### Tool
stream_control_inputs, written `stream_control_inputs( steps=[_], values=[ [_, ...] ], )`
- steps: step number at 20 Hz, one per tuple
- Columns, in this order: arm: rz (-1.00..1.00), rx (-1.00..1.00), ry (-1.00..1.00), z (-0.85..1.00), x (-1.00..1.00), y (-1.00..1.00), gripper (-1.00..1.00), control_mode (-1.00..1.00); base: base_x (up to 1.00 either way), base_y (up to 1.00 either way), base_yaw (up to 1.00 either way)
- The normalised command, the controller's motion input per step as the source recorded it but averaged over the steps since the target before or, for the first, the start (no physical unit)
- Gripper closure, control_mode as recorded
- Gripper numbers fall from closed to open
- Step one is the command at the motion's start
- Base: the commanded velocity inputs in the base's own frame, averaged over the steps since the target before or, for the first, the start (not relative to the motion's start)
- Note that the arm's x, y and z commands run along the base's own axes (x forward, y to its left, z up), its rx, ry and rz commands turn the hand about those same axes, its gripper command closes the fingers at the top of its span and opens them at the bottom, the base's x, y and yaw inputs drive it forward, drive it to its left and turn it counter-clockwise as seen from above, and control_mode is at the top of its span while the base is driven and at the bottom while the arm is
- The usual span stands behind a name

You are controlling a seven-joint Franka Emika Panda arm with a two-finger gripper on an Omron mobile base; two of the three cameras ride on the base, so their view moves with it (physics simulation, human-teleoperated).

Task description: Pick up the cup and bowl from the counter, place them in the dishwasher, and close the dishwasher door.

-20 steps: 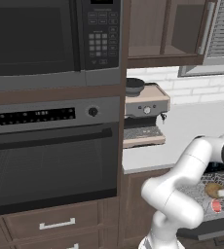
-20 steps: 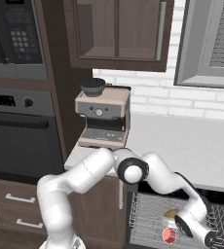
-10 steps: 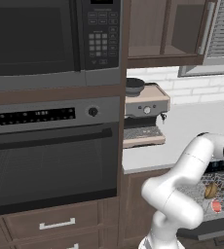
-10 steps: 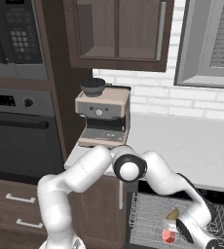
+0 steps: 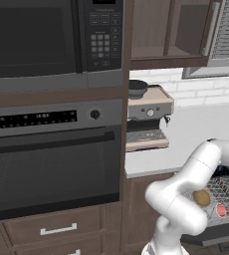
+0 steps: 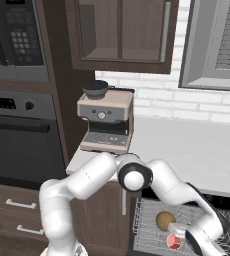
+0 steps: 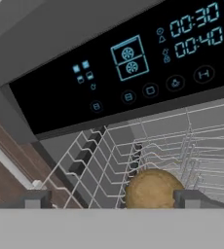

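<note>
Bowl (image 6: 165, 220) lies in the wire rack (image 6: 147, 235) of the dishwasher (image 7: 133, 73), and just right of it sits the red cup (image 6: 174, 242). Further right, the gripper (image 6: 199, 242) hangs over the rack with jaws wide apart, holding nothing. Both dishes seem placed; I judge only the dishwasher door (image 5: 221, 234) is left to close.

Both base views look down from behind the arm, sharing the dishwasher rack (image 5: 221, 191); the hand view looks closely into the rack.
</note>
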Motion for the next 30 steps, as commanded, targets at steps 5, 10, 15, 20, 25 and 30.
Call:
stream_control_inputs(
  steps=[5, 10, 15, 20, 25, 30],
  values=[
    [0.00, 0.03, -0.01, 0.01, -0.08, -0.11, -1.00, -1.00, 0.00, 0.00, 0.00],
    [0.00, 0.00, 0.00, 0.00, -0.04, -0.06, -1.00, -1.00, 0.00, 0.00, 0.00],
    [0.05, 0.00, 0.00, 0.00, -0.22, 0.05, -1.00, -1.00, 0.00, 0.00, 0.00],
    [0.04, 0.05, -0.02, 0.02, -0.89, 0.00, -1.00, -1.00, 0.00, 0.00, 0.00],
    [0.01, 0.06, -0.13, 0.34, -0.76, 0.00, -1.00, -1.00, 0.00, 0.00, 0.00],
    [0.00, 0.12, -0.31, 0.43, -0.72, 0.02, -1.00, -1.00, 0.00, 0.00, 0.00]
  ],
)
